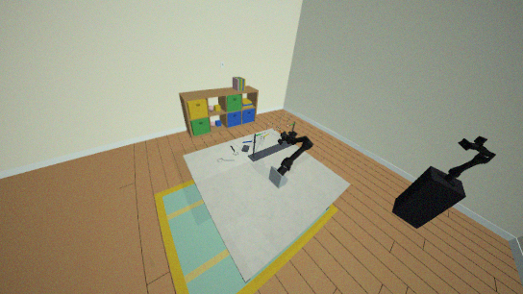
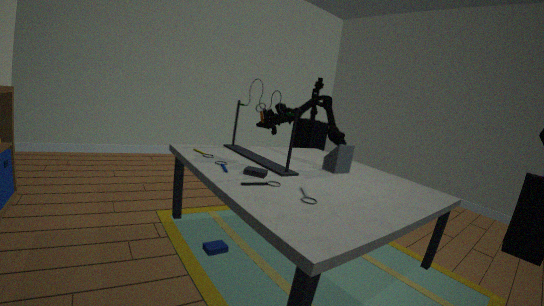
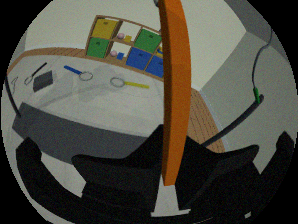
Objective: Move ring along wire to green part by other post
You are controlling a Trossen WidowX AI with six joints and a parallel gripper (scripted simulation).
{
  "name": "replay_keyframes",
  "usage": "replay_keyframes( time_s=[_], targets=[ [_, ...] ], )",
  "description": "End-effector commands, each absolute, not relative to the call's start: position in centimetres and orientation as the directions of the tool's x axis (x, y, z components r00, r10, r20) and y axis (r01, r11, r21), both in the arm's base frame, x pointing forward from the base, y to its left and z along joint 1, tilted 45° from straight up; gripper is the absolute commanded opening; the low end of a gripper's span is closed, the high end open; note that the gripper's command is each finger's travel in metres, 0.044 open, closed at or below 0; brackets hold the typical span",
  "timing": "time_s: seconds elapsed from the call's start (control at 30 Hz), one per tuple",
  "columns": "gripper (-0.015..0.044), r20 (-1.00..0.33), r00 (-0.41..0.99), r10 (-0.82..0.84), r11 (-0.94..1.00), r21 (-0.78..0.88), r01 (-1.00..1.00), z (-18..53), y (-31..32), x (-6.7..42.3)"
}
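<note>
Orange handle (image 3: 174, 90) clamped in the gripper (image 3: 168, 192), mid-traverse, apparently; next, ease the ring (image 2: 261, 107) along the wire (image 2: 257, 87) without contact.

Hanging in mid-span above the dark base bar, between the two posts: ring (image 2: 260, 107) encircling the looping grey wire (image 2: 256, 88), orange handle (image 3: 174, 90) running long and upright, lower end sitting clamped between black fingers.

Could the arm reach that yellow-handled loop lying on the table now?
Probably not right now: its gripper is shut on the orange handle, up by the wire, with the ring threaded on it. The loop lies uncovered on the table, beyond the base bar.
</note>
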State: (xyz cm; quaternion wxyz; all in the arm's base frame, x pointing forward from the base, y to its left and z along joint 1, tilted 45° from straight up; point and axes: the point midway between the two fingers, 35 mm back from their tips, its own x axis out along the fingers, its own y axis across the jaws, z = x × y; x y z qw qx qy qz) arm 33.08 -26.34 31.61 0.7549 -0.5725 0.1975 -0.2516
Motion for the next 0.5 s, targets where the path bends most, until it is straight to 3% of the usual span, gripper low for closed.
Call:
replay_keyframes(
  time_s=[0.0,0.47],
  targets=[
    [-0.015,-0.062,0.795,-0.603,0.312,-0.936,0.163,30.0,-25.8,33.1],
    [-0.015,-0.181,0.801,-0.571,0.528,-0.828,0.189,26.4,-23.7,33.5]
  ],
)
